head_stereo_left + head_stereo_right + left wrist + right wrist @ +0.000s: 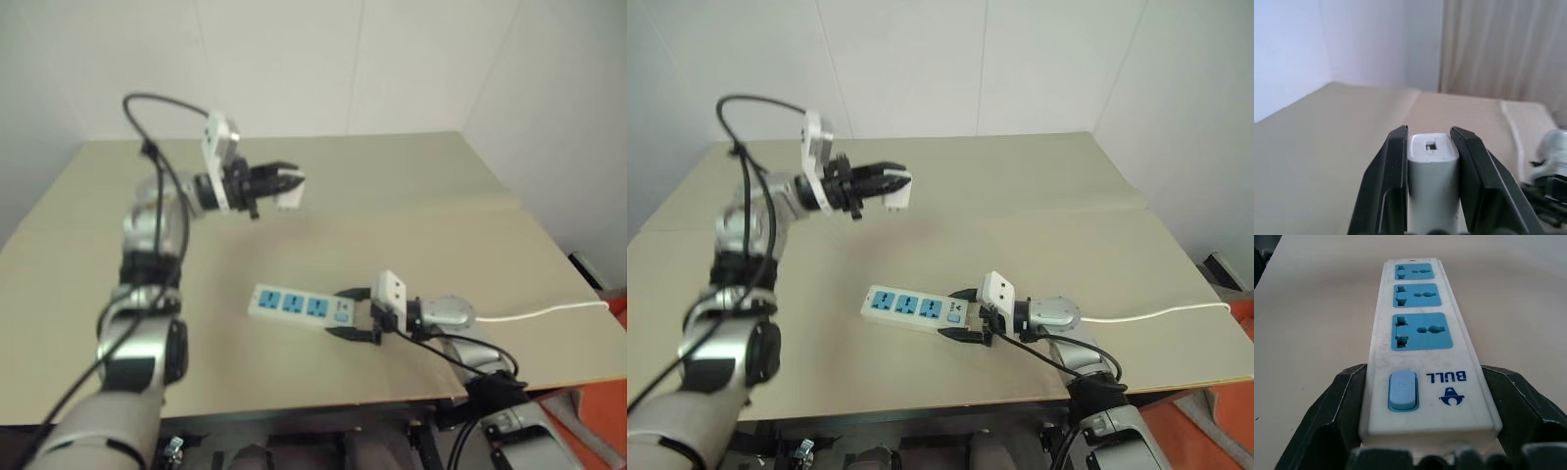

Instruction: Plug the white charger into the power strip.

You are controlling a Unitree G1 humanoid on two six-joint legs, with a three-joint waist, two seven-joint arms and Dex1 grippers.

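Observation:
The white charger is a small white block pinched between the two black fingers of my left gripper, which is shut on it and holds it level, well above the back part of the table, just left of its middle. The power strip, a flat white bar with three blue outlets, lies on the table near the front edge. My right gripper clasps its switch end, with one black finger pressed on each long side. The strip's thin white cord runs off to the right.
The beige table has a seam across its right half and ends at white walls behind. Its front edge lies just below the strip. A black cable loops above my left arm. A red object sits off the table's right edge.

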